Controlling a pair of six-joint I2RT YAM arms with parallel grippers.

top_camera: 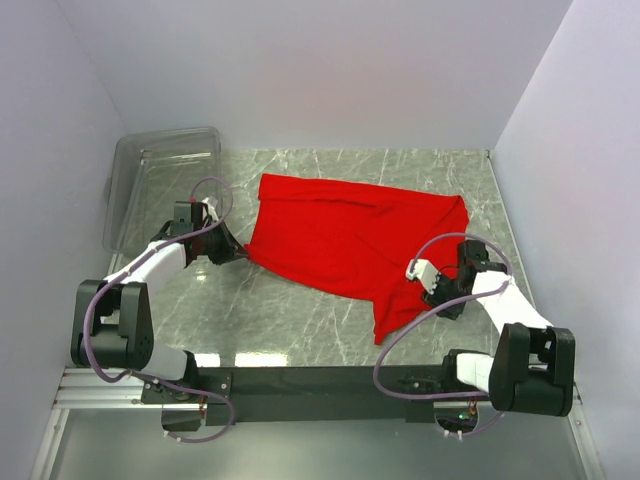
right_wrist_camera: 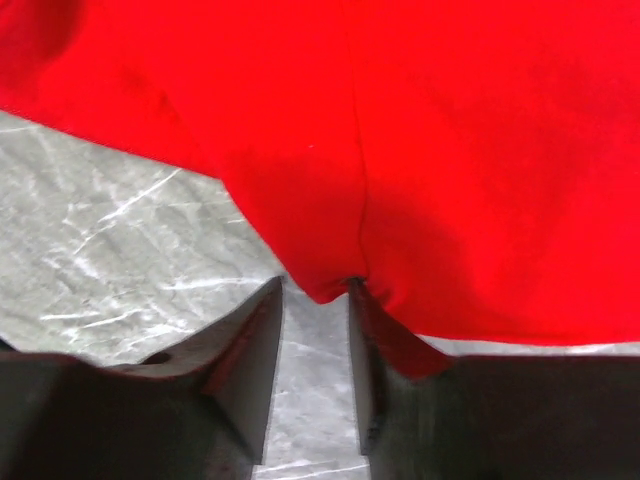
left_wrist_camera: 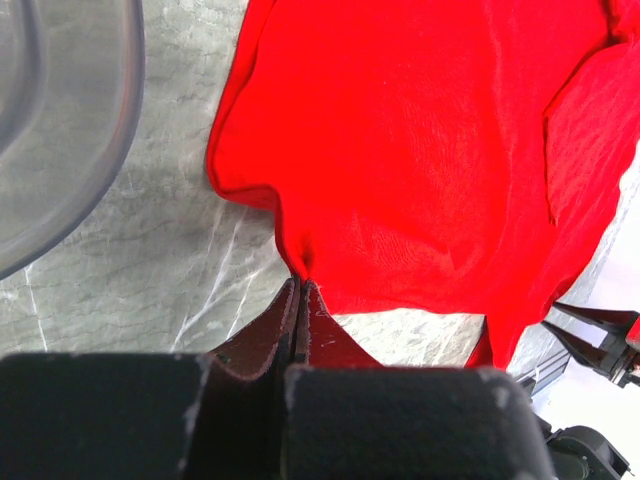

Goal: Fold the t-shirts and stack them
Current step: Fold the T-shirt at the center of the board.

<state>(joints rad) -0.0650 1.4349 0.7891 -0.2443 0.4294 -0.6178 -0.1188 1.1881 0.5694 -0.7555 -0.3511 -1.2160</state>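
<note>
The red t-shirt (top_camera: 350, 240) lies spread and wrinkled across the middle of the marble table, with a narrow flap hanging toward the near edge. My left gripper (top_camera: 243, 255) is at its left edge. In the left wrist view that gripper (left_wrist_camera: 300, 287) is shut, a pinch of the t-shirt (left_wrist_camera: 420, 150) pulled to a point at its tips. My right gripper (top_camera: 432, 292) is at the shirt's near right side. In the right wrist view it (right_wrist_camera: 315, 290) stands open, a fold of the t-shirt (right_wrist_camera: 400, 130) resting loose between the tips and the right finger lying over the cloth.
A clear plastic bin (top_camera: 160, 180) stands at the back left, close to my left arm, and its rim (left_wrist_camera: 60, 130) shows in the left wrist view. Lilac walls close in the table on three sides. Bare marble (top_camera: 270, 310) lies in front of the shirt.
</note>
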